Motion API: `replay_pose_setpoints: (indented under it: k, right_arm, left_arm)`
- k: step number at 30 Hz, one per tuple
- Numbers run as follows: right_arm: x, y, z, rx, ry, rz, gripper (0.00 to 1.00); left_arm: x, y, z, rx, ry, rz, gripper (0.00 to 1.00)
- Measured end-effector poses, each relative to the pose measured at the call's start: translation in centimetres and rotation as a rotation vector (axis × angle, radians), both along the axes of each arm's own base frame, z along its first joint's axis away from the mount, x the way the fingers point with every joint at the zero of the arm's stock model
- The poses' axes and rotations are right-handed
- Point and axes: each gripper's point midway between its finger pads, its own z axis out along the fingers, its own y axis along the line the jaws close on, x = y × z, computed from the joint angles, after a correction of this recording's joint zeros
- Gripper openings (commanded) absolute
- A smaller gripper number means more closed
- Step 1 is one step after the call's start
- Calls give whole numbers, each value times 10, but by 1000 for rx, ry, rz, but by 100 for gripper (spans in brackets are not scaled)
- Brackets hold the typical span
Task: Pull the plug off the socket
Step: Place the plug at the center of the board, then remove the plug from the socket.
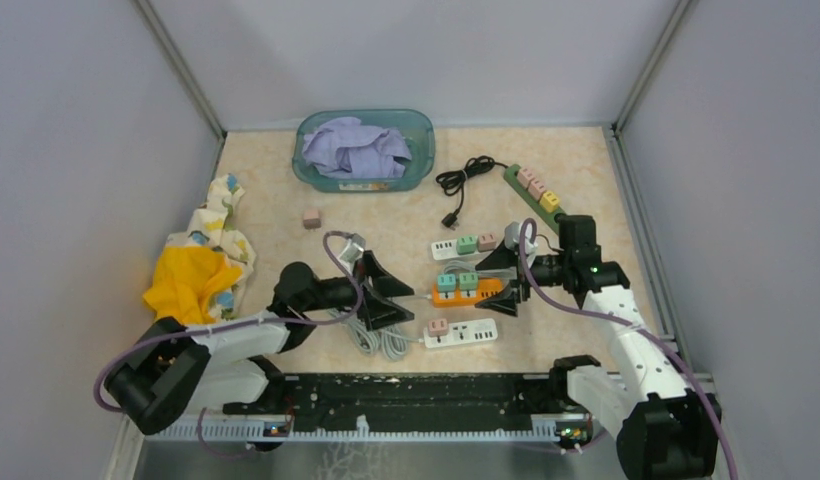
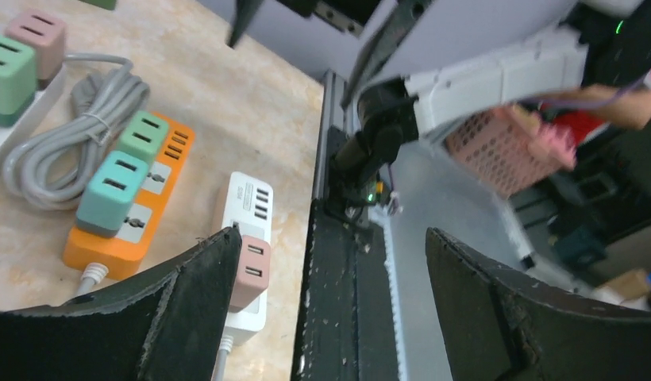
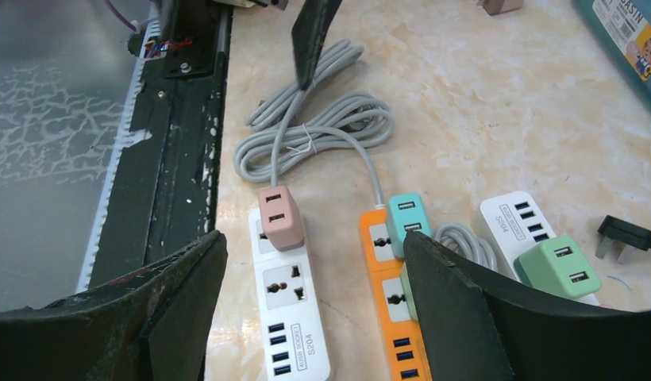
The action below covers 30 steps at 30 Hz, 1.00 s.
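Near edge of table [image 1: 286,240], centre: white power strip [image 1: 466,332], lying flat, with one pink plug [image 1: 438,326] seated in the end nearer the left arm. A coiled grey cord [image 1: 371,338] lies just beside it.

Just behind: orange power strip [image 1: 481,290] carrying a teal and a green plug side by side.

Further back: second white strip [image 1: 444,248] with a green plug [image 1: 467,243] and another pink one.

Far right: green strip [image 1: 514,178] bearing three plugs, with a black cable [image 1: 466,178] beside it.

Left gripper [image 1: 408,303]: fingers spread wide, nothing between them, just left of the orange strip and the near white strip.

Right gripper [image 1: 481,288]: fingers spread and empty at the orange strip's right end; whether it touches cannot be told.

Back: teal basket [image 1: 426,150] holding lavender cloth [image 1: 354,148].

Left edge: yellow patterned cloth [image 1: 186,280].
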Motion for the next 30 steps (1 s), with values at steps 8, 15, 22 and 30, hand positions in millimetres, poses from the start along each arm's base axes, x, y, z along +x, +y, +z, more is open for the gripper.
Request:
replay_pose_setpoints:
  k: [8,15,22,30]
  right_arm:
    - [-1,0,0,-4,-20,5,82]
    - [-1,0,0,-4,-27,7,81]
    - [-1,0,-1,-5,-30,8,81]
    - [-1,-1,0,-5,-34,9,81]
  left_arm:
    - [-35,-40,-17,132,-295,-4,86]
    - [-21,-61,-50,371,-509,83,78]
    - [1,-71,-76,586,-565,105,70]
    - [3,-78,-99,726,-527,37,62]
